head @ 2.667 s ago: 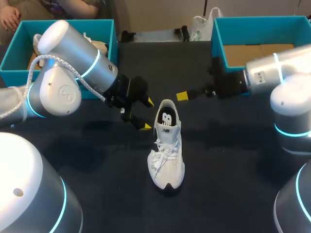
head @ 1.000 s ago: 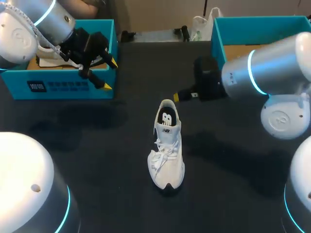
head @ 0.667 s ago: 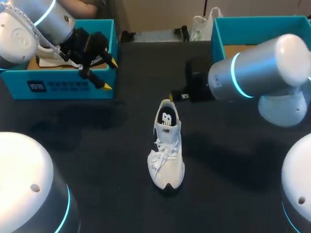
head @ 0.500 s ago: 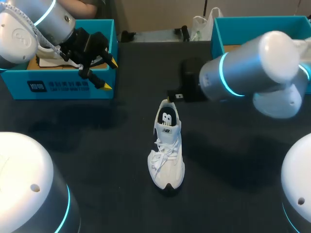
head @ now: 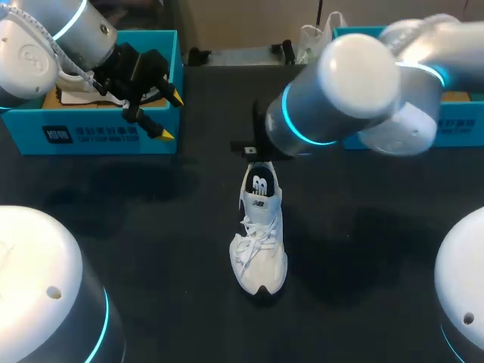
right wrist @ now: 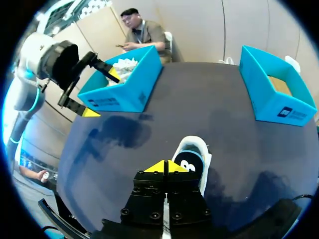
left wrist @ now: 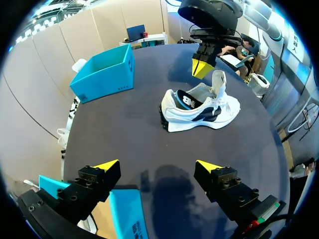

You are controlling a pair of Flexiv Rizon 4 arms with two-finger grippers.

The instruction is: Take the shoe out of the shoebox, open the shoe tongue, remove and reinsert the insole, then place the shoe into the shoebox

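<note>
A white shoe (head: 259,236) stands upright mid-table, toe toward the front edge, its dark insole (head: 259,185) showing in the opening. In the left wrist view the shoe (left wrist: 199,103) has its tongue (left wrist: 218,82) raised. My right gripper (head: 251,151) hangs shut just over the heel, holding nothing; its closed yellow tips (right wrist: 166,167) sit above the shoe's opening (right wrist: 192,162). My left gripper (head: 170,117) is open and empty at the front wall of the left shoebox (head: 98,136), far from the shoe. Its tips (left wrist: 158,165) spread wide.
The left blue shoebox (right wrist: 124,92) holds white paper and another shoe. A second blue box (head: 461,125) with a cardboard floor stands at the back right, partly hidden by my right arm. The second box (left wrist: 104,74) also shows beyond the shoe.
My right arm has moved a little left and turned, bringing its now shut gripper from just right of the shoe to just above the shoe's heel. The left arm pulled back to the left box earlier and has stayed still.
</note>
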